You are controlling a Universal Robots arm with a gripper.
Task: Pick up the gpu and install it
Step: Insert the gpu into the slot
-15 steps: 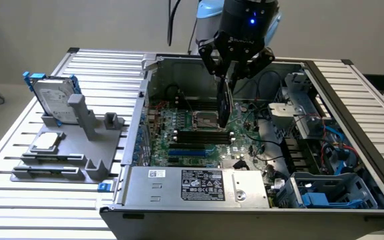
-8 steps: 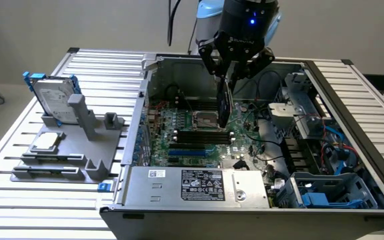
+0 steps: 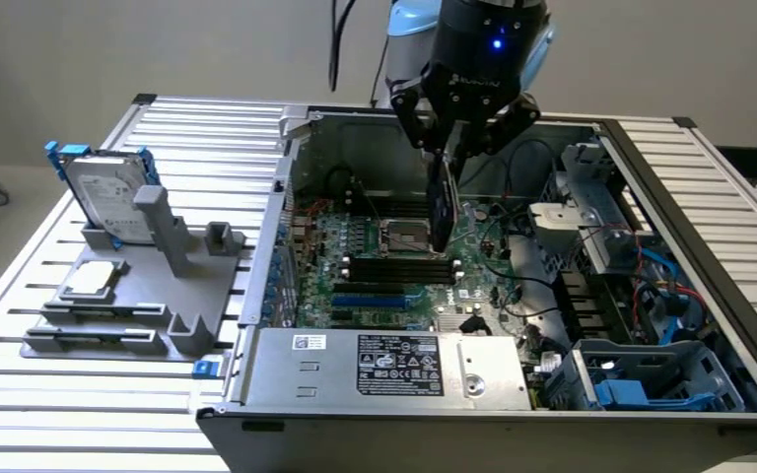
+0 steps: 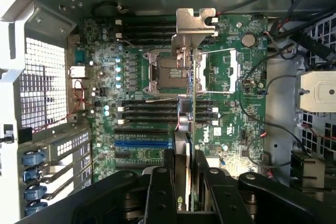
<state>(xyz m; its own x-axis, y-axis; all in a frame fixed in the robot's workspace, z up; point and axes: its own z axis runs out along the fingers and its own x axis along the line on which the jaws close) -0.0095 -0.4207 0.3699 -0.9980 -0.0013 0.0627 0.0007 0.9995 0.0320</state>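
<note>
Fingers (image 3: 421, 120) first, in the exterior view: the gripper (image 3: 452, 150) was clamped tight on the top edge of the gpu (image 3: 442, 202), with no gap between pad and card. The card hung from the grip, its long axis roughly level from near to far and its thin edge turned to the camera. It was held in the air inside the open computer case (image 3: 694, 222), above the green motherboard (image 3: 378, 266) and near the processor socket (image 3: 405, 235), with its lower edge close over the black memory slots (image 3: 398, 268). The case lay on its side on a table (image 3: 208, 123) of ribbed metal slats, with a plain pale wall behind. On the exterior view's left stood a grey holder (image 3: 174, 266) carrying a silver hard drive (image 3: 105, 192) with blue rails. At the near end of the case sat the power supply (image 3: 398, 365).

Over to the wrist view: the black fingers (image 4: 160, 187) pinched the gpu (image 4: 185, 121) from both sides, and the gripper (image 4: 187, 179) was closed on it. The card ran away from the grip over the board, again seen edge-on, with its black cover on one face and the thin circuit board on the other. Its silver bracket (image 4: 195, 24) sat at the end farthest from the fingers. Beneath lay the motherboard (image 4: 231, 129), the socket (image 4: 164, 74), the memory slots (image 4: 147, 109) and a blue slot (image 4: 140, 143).
</note>
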